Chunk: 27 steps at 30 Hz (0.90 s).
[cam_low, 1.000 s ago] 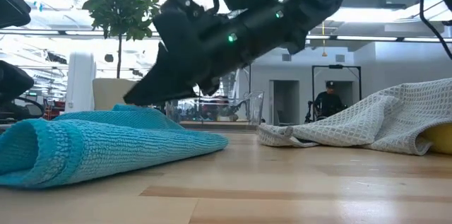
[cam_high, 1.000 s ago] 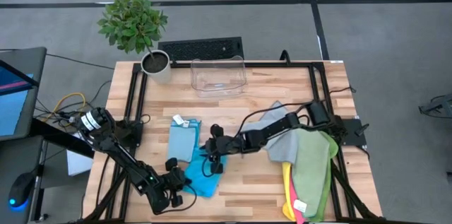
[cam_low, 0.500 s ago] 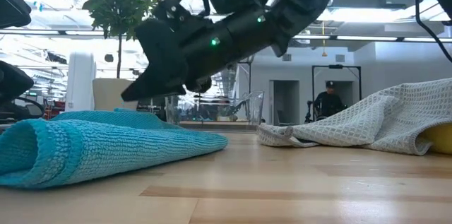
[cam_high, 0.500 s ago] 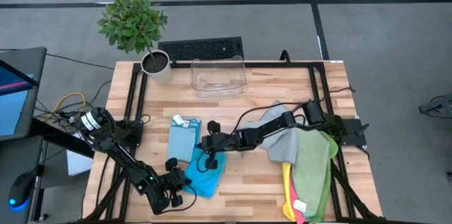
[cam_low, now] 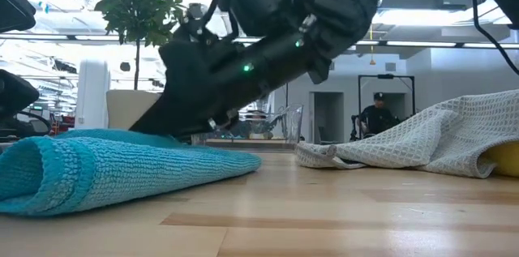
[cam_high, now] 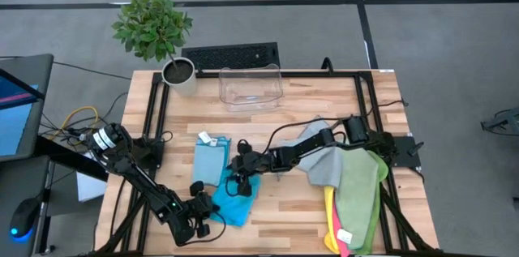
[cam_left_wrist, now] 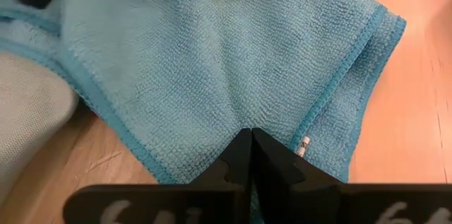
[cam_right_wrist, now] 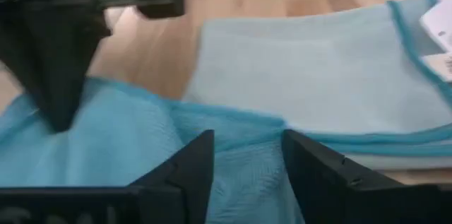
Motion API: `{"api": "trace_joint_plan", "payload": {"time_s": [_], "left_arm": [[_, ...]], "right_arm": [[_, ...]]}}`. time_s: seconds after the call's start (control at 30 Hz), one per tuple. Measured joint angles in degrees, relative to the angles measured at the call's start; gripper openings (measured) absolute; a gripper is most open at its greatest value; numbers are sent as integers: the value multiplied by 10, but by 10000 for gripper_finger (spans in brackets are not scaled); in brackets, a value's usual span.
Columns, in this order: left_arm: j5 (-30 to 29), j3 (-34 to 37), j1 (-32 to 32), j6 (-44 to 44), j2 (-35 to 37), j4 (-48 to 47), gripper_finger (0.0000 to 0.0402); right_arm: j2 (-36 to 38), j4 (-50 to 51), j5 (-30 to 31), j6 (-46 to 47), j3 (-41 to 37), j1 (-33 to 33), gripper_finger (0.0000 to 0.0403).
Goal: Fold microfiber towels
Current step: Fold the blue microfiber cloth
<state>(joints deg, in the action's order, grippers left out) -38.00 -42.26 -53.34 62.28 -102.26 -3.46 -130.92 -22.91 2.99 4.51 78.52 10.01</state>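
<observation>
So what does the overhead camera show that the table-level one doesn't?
Only the high view shows the folded light blue towel, the dark keyboard, and the pale green towel on the pile at right. Only the low view shows a person in the room behind. Both show the teal towel, the right gripper over it, the plant and clear bin.

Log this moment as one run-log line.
left end effector: shut on teal towel | right end effector: open over it | folded light blue towel beside

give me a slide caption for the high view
Two arms work a teal towel at the table's front: left gripper shut on its edge, right gripper open above it, folded light blue towel alongside.
</observation>
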Motion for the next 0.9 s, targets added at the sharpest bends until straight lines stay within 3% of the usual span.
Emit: {"api": "trace_joint_plan", "payload": {"time_s": [0.13,0.4,0.47,0.7,0.9], "left_arm": [[0,0,0,0,0,0,4],[0,0,0,0,0,0,4],[0,0,0,2,0,0,4],[0,0,0,5,0,2,4],[0,0,0,5,0,2,4]], "right_arm": [[-4,-1,3,0,1,-5,177],[-3,-2,16,-1,1,-3,18],[-3,-3,28,-1,1,-4,19],[-1,7,47,45,11,-18,85],[11,19,43,56,9,-29,102]]}}
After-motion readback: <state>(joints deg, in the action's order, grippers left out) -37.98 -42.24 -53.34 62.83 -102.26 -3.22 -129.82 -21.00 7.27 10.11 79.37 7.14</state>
